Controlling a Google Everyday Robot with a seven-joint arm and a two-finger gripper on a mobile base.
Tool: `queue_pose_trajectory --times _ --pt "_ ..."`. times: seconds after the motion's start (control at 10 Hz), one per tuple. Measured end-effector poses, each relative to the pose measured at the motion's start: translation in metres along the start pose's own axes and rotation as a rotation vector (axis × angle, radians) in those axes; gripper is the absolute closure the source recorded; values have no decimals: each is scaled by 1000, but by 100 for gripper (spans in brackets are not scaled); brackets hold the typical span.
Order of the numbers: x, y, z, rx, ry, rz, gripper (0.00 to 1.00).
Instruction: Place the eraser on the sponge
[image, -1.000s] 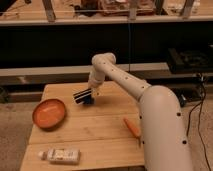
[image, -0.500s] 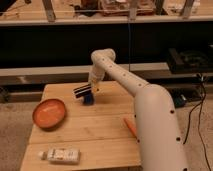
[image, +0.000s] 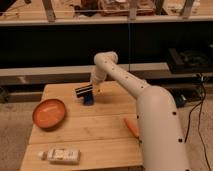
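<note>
Gripper (image: 93, 86): yours hung over the table's (image: 100, 137) 12 o'clock; shut.
Eraser (image: 83, 91): striped, at gripper tip, just above sponge (image: 88, 100).
Bowl (image: 49, 113): orange, 9 o'clock.

Single view from high beside white robot arm (image: 152, 117), facing down and forward across light wooden worktop (image: 100, 135) toward dark shelving (image: 50, 47); mid-range; claw (image: 90, 90) over far middle.
</note>
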Motion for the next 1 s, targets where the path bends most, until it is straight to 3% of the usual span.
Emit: queue_pose_trajectory --times 0.7,1.0 --pt "3 0 10 20 32 26 94" --pt "2 -1 10 17 31 13 67"
